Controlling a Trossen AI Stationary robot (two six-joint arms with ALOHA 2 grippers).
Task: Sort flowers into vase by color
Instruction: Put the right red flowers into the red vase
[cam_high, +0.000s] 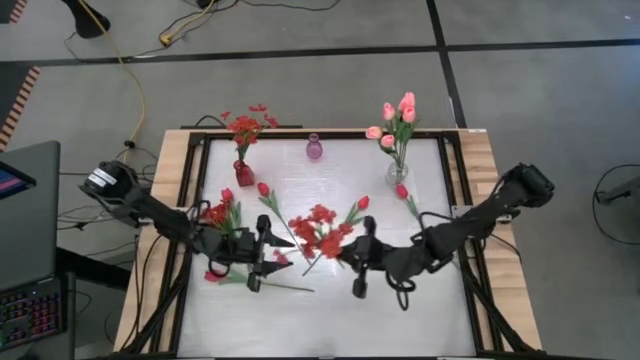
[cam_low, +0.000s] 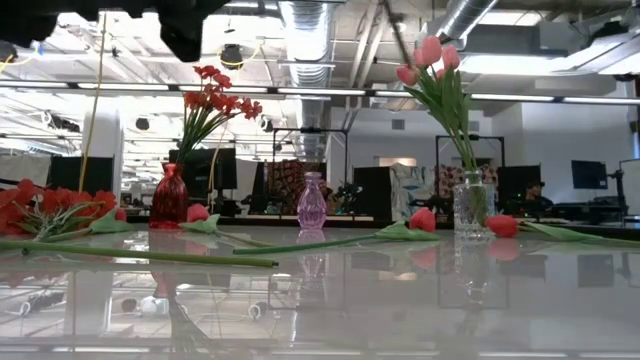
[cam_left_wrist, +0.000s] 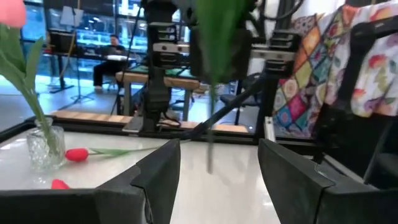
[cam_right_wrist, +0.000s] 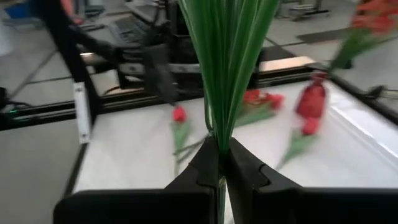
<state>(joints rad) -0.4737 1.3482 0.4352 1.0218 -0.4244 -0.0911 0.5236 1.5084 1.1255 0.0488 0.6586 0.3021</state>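
right gripper (cam_right_wrist: 219, 163) clenched on red blossom spray (cam_high: 322, 228) stems, left gripper (cam_left_wrist: 217, 171) released

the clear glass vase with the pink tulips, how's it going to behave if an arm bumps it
The clear glass vase looks straight-sided while the pink tulips rise high above its rim, so it is probably top-heavy and apt to tip. It stands on a glossy, reflective table, so a low push may slide it instead. Being glass, it could break if it falls.
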